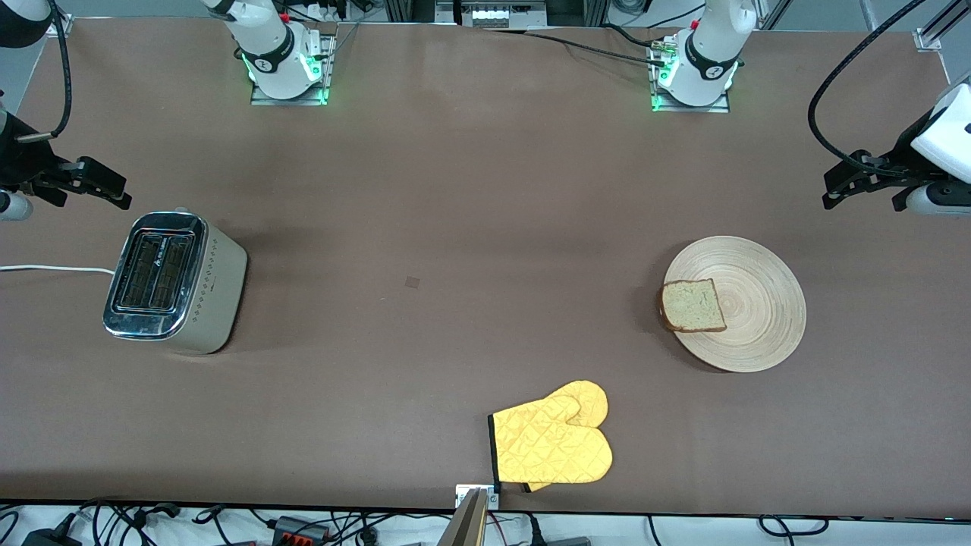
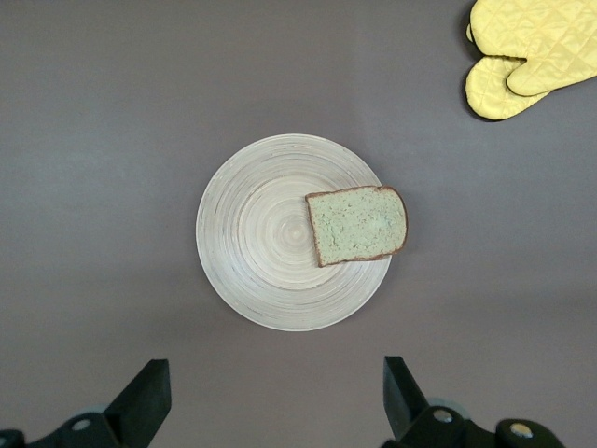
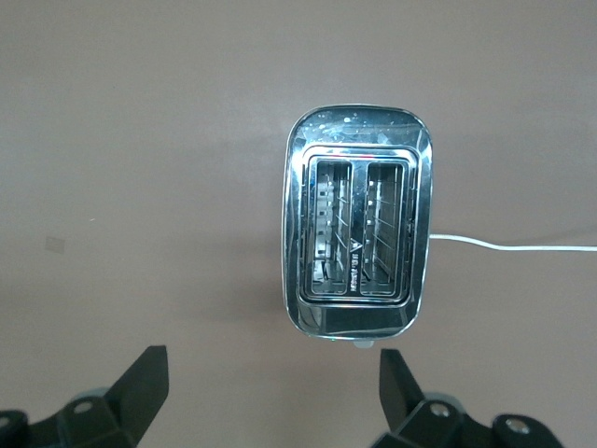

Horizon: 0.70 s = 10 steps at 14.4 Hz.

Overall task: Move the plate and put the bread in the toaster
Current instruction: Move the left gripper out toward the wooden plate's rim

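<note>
The pale wooden plate lies on the table toward the left arm's end. The bread, one brown-crusted slice, rests flat on the plate's rim on the side toward the toaster and slightly overhangs it. The toaster stands toward the right arm's end, both slots empty. My left gripper hangs open over bare table beside the plate, holding nothing. My right gripper hangs open over bare table beside the toaster, also holding nothing.
A yellow oven mitt lies near the table's front edge, midway along it. The toaster's white cord runs off toward the right arm's end of the table.
</note>
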Available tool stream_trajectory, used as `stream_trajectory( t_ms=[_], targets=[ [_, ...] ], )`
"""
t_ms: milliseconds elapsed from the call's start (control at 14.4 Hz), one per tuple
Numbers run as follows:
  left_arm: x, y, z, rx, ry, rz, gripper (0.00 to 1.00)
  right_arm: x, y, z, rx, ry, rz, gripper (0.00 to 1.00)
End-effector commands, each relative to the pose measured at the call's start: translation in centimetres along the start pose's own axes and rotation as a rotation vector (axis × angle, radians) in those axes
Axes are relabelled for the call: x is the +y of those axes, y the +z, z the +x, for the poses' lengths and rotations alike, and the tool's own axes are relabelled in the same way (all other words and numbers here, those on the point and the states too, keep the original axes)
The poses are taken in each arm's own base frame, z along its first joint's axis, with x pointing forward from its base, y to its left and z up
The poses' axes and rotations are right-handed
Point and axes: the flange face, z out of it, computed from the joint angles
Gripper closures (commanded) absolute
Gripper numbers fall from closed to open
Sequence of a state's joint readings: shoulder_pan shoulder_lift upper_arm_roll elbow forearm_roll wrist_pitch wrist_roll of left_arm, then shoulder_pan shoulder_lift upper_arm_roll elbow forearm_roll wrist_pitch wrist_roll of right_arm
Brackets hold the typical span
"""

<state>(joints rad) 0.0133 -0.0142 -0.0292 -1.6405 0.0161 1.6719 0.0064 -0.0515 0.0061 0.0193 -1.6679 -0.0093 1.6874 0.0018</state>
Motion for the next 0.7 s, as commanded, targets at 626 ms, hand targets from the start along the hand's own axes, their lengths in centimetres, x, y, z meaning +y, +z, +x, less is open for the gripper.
stream_trajectory(
  t_ms=[626],
  targets=[
    [-0.2,1.4,-1.7,-0.199,-0.004,-0.016,0.00,0.0,0.0,0.0,-0.010,-0.001,-0.012,0.00]
  ],
)
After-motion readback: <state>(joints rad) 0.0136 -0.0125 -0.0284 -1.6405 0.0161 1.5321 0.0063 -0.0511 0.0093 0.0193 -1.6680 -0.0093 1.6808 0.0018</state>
